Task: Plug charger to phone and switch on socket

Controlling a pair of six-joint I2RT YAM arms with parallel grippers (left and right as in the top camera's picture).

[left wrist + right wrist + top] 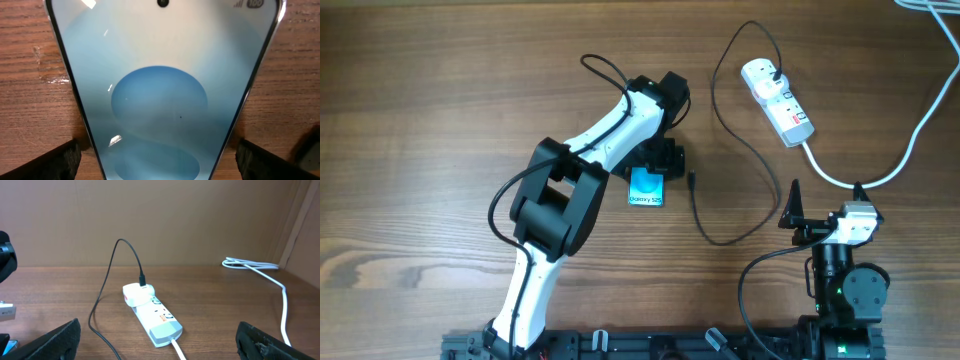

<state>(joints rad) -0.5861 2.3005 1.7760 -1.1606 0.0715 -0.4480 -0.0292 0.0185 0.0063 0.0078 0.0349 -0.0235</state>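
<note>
While the charger [691,183] lies unplugged, tip just beside the phone [645,187], left gripper [655,162] straddles it, spread wide | right gripper [796,212] wide, empty | socket [777,100] well apart, switch unreadable | plugging, switching both undone

The left arm [615,130], centre-left of the overhead frame, has white links, blocky black joint housings and a thin black cable [498,205] looping beside it. The right arm [840,275], lower right, is mostly black, with 1 white block [857,225] and a green light [840,293]. Its fingers [50,342] are matte black.
</note>
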